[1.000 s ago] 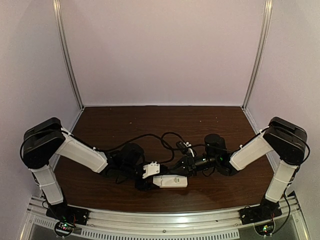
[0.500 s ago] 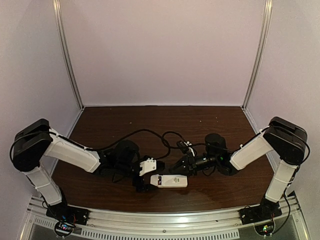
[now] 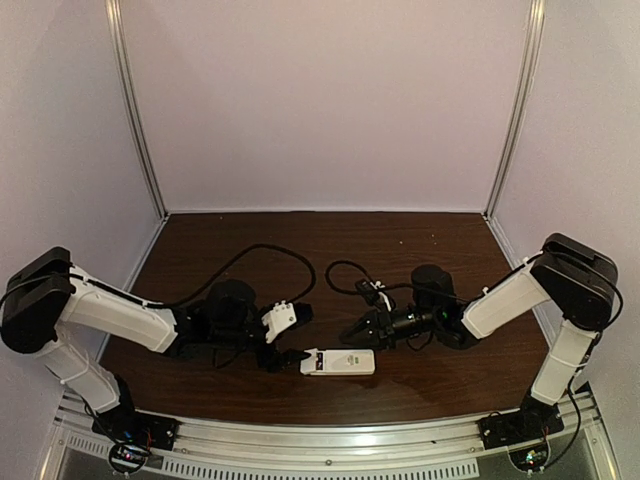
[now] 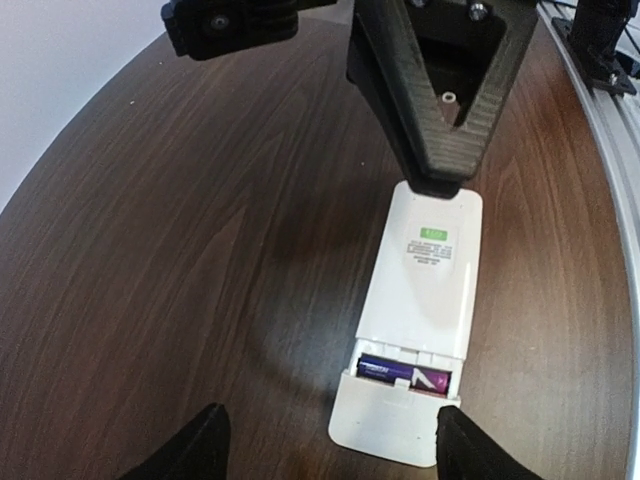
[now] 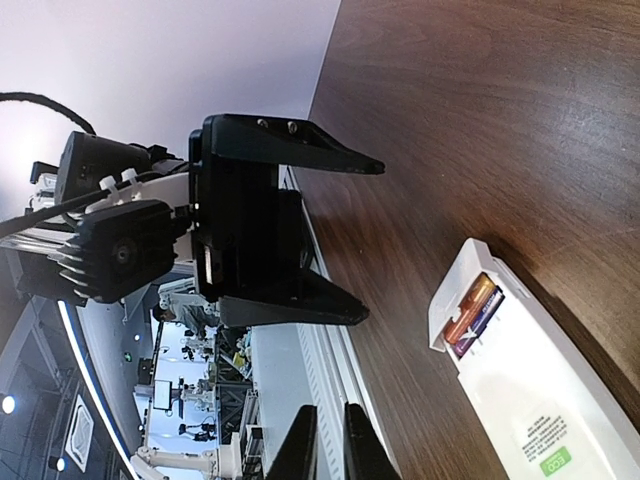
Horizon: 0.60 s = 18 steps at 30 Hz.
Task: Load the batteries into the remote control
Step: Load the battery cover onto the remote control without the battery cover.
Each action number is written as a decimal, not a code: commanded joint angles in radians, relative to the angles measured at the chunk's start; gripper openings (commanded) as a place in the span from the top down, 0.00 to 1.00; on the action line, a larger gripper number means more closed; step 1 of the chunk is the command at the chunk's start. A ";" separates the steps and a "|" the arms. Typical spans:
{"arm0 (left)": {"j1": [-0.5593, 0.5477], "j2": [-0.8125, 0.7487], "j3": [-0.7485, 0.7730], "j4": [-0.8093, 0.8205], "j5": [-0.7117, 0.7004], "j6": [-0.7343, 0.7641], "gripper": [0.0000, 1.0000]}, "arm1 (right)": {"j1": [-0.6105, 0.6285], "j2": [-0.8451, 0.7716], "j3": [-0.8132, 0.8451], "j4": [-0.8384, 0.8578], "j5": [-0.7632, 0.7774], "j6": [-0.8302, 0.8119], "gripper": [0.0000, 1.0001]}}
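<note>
The remote control [image 3: 340, 361] lies back side up near the table's front edge. In the left wrist view its battery bay is partly uncovered and shows the purple battery [image 4: 404, 373]. A white cover [image 4: 392, 425] sits partly slid over that end. The right wrist view shows the orange battery [image 5: 468, 306] beside the purple battery [image 5: 482, 320] in the bay. My left gripper [image 3: 297, 336] is open and empty, its fingertips [image 4: 203, 445] wide apart, just short of the cover end. My right gripper [image 3: 350, 336] is shut, with its tip [image 4: 440, 180] at the remote's far end.
Black cables [image 3: 340, 275] loop over the table behind both grippers. The metal rail [image 3: 330, 440] runs along the front edge close to the remote. Dark wooden table [image 3: 320, 240] stretches to the back wall.
My left arm has drawn back to the left, taking its gripper off the remote's left end, which now shows uncovered. The remote and right gripper have barely moved.
</note>
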 commanded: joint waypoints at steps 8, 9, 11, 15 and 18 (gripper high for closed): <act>0.016 0.112 0.021 0.014 -0.011 -0.077 0.53 | -0.002 -0.025 0.014 -0.025 0.022 -0.024 0.89; 0.015 0.123 0.026 0.009 -0.004 -0.072 0.55 | -0.002 -0.024 0.014 -0.025 0.023 -0.023 0.89; 0.015 0.137 0.038 0.003 0.015 -0.064 0.58 | -0.002 -0.024 0.013 -0.025 0.023 -0.025 0.89; 0.016 0.158 0.056 0.005 0.029 -0.055 0.64 | -0.002 -0.022 0.015 -0.029 0.021 -0.029 0.89; 0.015 0.171 0.075 -0.001 0.044 -0.049 0.67 | -0.002 -0.023 0.013 -0.033 0.019 -0.031 0.89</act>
